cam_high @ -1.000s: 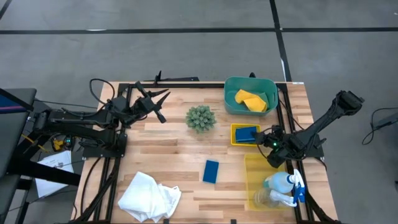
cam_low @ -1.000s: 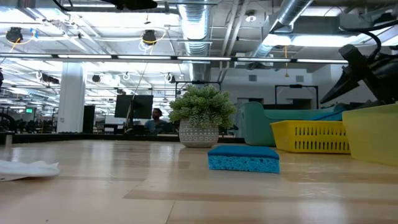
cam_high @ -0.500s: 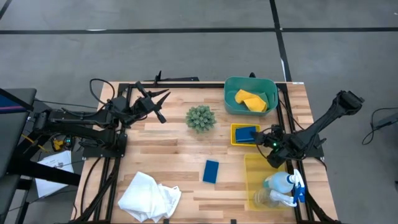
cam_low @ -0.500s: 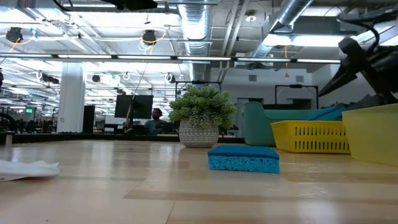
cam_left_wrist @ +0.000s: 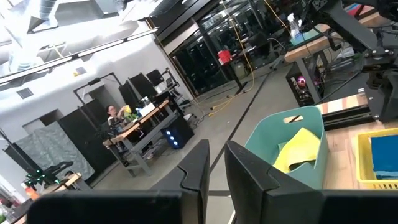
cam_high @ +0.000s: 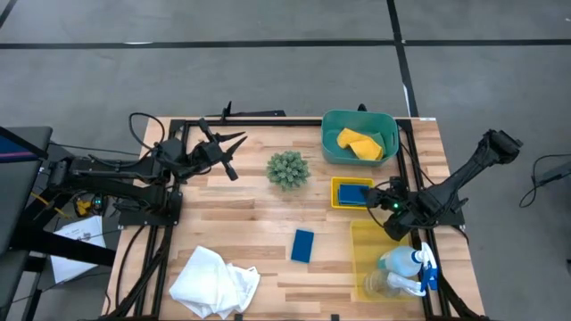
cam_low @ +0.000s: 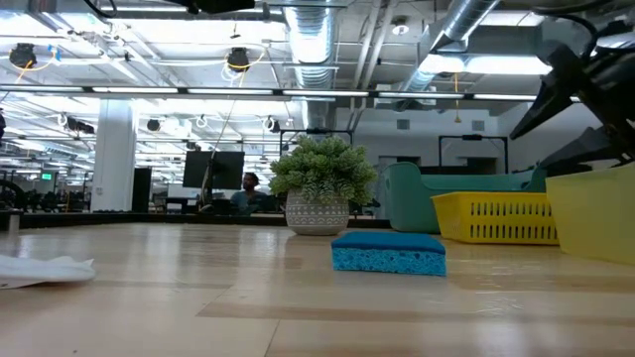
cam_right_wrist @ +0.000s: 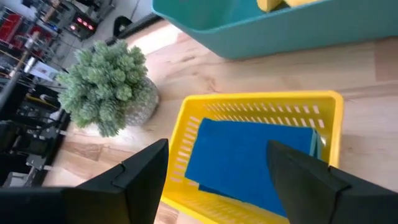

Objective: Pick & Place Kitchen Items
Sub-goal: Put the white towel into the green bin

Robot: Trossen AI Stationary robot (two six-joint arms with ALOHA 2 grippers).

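On the light wooden tabletop (cam_high: 259,214) I count, from my remote station: a blue sponge (cam_high: 303,245) lying flat near the middle; two stacked blue sponges (cam_right_wrist: 249,158) inside the small yellow basket (cam_high: 336,185); a yellow cloth (cam_high: 359,144) in the teal bin (cam_high: 330,143) at the far right corner; a white cloth (cam_high: 214,279) crumpled at the near left edge; a clear spray bottle with blue trigger (cam_high: 406,261) lying in the larger translucent yellow bin (cam_high: 361,245) at the near right; a clear spray bottle with white trigger beside it in the same bin. A spiky green plant ball (cam_high: 288,169) in its pot stands between the arms, just left of the small basket. My right gripper (cam_high: 375,198) sits at the basket's right edge, over the sponges inside, jaws apart and holding nothing. My left gripper (cam_high: 230,153) waits raised over the table's far left part, jaws nearly together and empty. Black frame rails border the table; grey floor with dark lines surrounds it. Beyond the table the low view shows an open workshop with exposed ducts, ceiling lights, monitors and a seated person (cam_low: 250,191) in the distance.
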